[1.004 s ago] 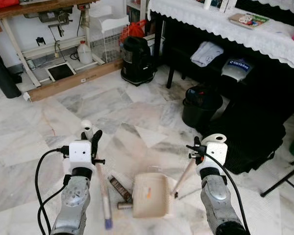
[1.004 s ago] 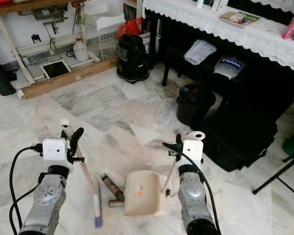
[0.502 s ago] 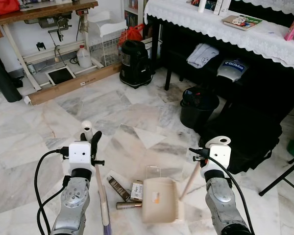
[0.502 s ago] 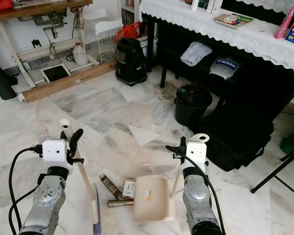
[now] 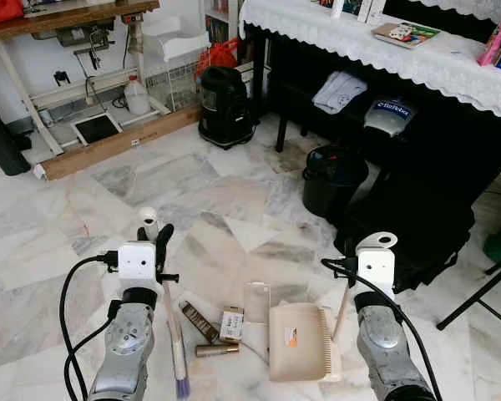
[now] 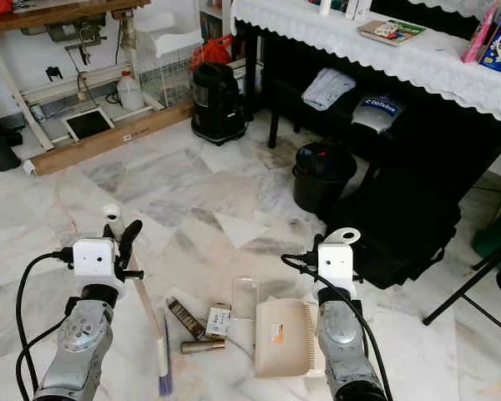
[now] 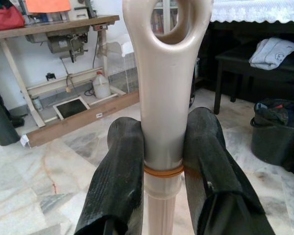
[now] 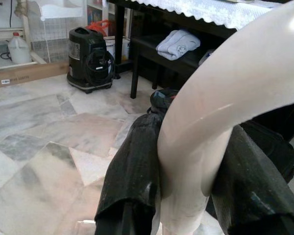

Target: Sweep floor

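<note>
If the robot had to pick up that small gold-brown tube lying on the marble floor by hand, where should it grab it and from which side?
Probably at the middle of the gold-brown tube, coming straight down from above. It lies flat on the marble floor, its long axis running left to right, so fingers should close across its narrow width, front to back. The small box and dark bar sit just beyond it, so a low side approach looks crowded.

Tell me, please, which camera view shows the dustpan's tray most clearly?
The left eye view: the dustpan lies whole on the marble floor beside the litter. The right eye view shows it similarly, partly behind the right gripper. The right wrist view shows its handle between the fingers.
</note>
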Controlling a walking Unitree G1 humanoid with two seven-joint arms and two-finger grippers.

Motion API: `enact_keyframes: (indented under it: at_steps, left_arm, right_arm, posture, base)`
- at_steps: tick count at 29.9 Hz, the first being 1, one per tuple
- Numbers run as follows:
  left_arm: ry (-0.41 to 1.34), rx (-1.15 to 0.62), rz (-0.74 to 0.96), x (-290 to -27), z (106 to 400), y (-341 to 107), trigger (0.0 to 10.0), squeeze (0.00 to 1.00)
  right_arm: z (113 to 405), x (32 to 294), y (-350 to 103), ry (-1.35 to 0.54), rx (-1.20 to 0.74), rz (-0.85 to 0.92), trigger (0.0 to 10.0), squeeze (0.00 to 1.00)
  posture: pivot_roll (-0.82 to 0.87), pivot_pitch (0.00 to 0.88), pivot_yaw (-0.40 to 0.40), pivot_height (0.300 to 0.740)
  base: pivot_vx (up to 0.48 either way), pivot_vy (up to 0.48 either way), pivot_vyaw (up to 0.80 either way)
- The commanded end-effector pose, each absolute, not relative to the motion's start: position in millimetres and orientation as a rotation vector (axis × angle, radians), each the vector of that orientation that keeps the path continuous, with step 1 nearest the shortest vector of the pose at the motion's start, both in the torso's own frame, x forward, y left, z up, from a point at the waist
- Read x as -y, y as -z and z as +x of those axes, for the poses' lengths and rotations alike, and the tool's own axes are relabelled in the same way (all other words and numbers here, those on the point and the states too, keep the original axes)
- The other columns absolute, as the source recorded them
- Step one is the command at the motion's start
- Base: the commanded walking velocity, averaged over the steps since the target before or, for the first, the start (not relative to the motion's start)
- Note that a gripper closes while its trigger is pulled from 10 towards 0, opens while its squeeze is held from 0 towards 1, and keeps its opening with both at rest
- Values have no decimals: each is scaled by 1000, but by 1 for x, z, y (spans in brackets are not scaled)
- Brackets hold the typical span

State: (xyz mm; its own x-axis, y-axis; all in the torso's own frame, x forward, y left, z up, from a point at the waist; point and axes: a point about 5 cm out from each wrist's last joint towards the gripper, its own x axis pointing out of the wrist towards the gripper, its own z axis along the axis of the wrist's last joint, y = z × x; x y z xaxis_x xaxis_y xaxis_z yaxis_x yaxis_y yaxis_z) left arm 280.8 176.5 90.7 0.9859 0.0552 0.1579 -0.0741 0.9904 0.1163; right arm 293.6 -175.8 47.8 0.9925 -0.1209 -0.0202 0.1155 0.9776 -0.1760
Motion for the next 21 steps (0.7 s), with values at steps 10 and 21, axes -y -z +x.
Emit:
enact_keyframes:
  at_steps: [10, 21]
  left_arm:
    - [-56, 158, 129, -176, 282, -92, 10000, 0]
    - [-57, 163, 123, -174, 283, -92, 10000, 0]
  right_arm:
    - [294, 165, -55, 72, 12, -135, 10000, 0]
    - [289, 189, -72, 204, 107, -135, 10000, 0]
  posture:
    - [76, 55, -51, 740]
    - [61, 53, -53, 740]
  base:
    - [0, 0, 0]
    - [0, 0, 0]
